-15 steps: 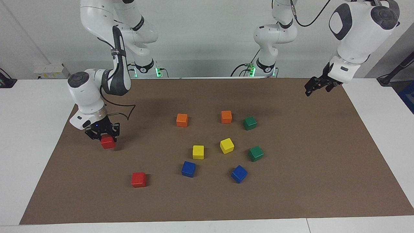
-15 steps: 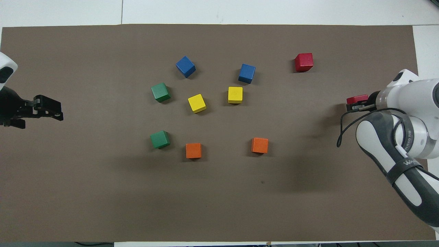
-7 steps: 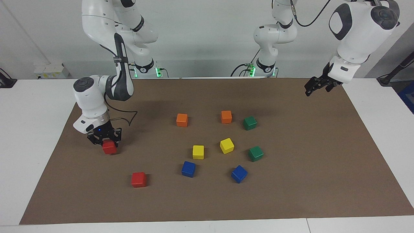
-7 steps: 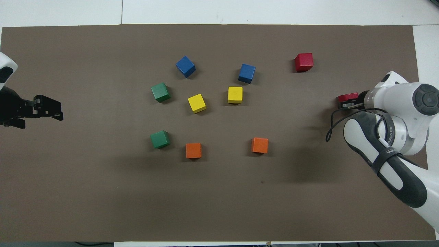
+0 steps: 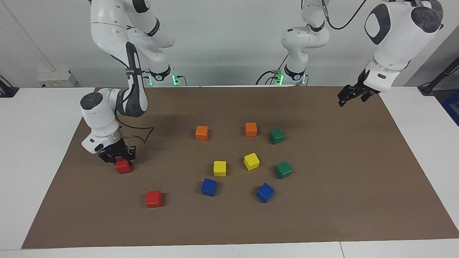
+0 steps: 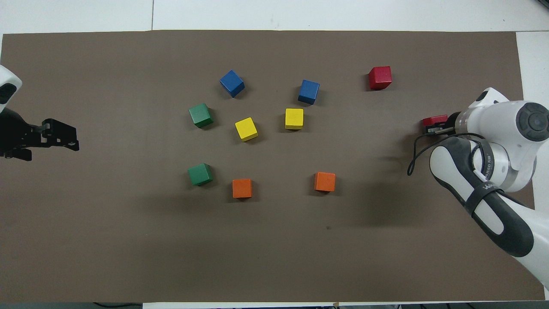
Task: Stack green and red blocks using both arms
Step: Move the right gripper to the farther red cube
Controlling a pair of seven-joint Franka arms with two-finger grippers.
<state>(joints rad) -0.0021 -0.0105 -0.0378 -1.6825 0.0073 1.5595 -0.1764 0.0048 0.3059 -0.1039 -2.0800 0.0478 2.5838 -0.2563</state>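
My right gripper [image 5: 121,161] is shut on a red block [image 5: 123,167] and holds it low, at or just above the brown mat, toward the right arm's end. In the overhead view the gripper [image 6: 435,127] shows with the block [image 6: 434,120] partly hidden under the wrist. The second red block [image 5: 154,199] [image 6: 380,77] lies farther from the robots. Two green blocks [image 5: 277,136] [image 5: 283,170] lie toward the left arm's end of the cluster, also seen from overhead [image 6: 200,174] [image 6: 200,115]. My left gripper [image 5: 350,96] [image 6: 60,137] waits open and empty over the mat's edge.
Two orange cubes [image 5: 202,132] [image 5: 251,129], two yellow cubes [image 5: 219,168] [image 5: 251,161] and two blue cubes [image 5: 209,187] [image 5: 265,192] sit among the green ones in the middle of the brown mat [image 5: 358,179].
My right gripper has moved down and slightly toward the second red block, with its red block in it. The left arm has not moved.
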